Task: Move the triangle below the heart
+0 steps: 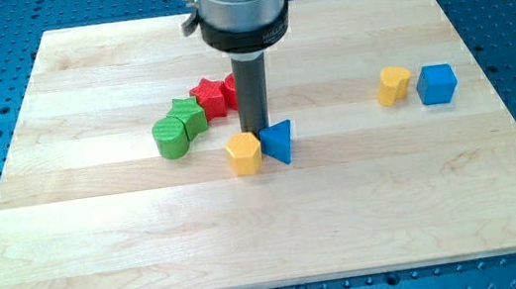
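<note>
The blue triangle (279, 142) lies near the board's middle, touching a yellow hexagon block (244, 153) on its left. My tip (256, 130) is just above these two, at the gap between them. The yellow heart (393, 85) lies at the view's right, well apart from the triangle, next to a blue cube (438, 84).
A red star (211, 97) lies left of the rod, with another red block (231, 90) partly hidden behind the rod. A green star (189, 116) and a green cylinder (172, 138) lie further left. The wooden board (101, 245) rests on a blue perforated table.
</note>
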Motion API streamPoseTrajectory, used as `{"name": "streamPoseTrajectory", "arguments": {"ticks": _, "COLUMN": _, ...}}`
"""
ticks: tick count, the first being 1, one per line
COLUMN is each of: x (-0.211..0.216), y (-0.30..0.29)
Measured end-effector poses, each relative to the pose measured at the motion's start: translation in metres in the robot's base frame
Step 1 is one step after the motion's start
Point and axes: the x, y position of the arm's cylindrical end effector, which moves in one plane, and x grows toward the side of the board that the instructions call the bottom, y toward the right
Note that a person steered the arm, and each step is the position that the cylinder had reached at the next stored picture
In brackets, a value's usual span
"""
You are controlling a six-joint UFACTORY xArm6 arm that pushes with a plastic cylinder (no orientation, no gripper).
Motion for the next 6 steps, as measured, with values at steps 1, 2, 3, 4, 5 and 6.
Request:
{"name": "streamPoseTrajectory", "arguments": {"ticks": 1, "x": 0.005, "y": 0.014}}
{"name": "streamPoseTrajectory", "arguments": {"ticks": 2, "x": 0.019, "y": 0.03}}
{"name": "streamPoseTrajectory", "arguments": {"ticks": 3, "x": 0.019, "y": 0.052}}
{"name": "streamPoseTrajectory", "arguments": {"ticks": 4, "x": 0.058, "y": 0.016}}
{"name": "streamPoseTrajectory", "arguments": {"ticks": 5, "x": 0.038, "y": 0.08}}
{"name": "streamPoseTrajectory", "arguments": {"ticks": 6, "x": 0.002, "y": 0.139}}
